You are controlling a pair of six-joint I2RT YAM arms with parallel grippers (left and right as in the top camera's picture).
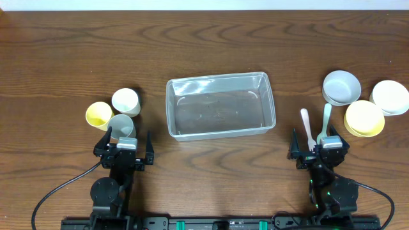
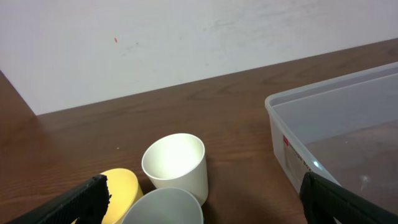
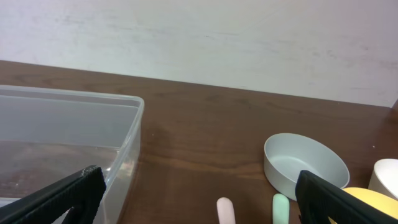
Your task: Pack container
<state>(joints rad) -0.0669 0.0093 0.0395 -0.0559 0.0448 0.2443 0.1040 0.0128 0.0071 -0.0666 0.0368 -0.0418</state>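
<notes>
The container [image 1: 217, 77], a clear rectangular tub, sits empty at the middle of the table. Its corner shows at the right of the left wrist view [image 2: 323, 90] and at the left of the right wrist view [image 3: 74, 96]. My left gripper [image 1: 126, 138] rests near the front edge, open, just in front of three cups. In its own view the left gripper [image 2: 204, 186] has nothing between its fingers. My right gripper [image 1: 319, 144] is open too, with two spoon handles lying ahead of it. The right gripper [image 3: 199, 180] holds nothing.
On the left stand a yellow cup [image 1: 99, 115], a white cup [image 1: 126, 101] and a grey cup [image 1: 121, 125]. On the right are a grey bowl [image 1: 340, 87], a white bowl [image 1: 390, 97], a yellow bowl [image 1: 364, 118], a pale pink spoon [image 1: 306, 126] and a green spoon [image 1: 326, 121].
</notes>
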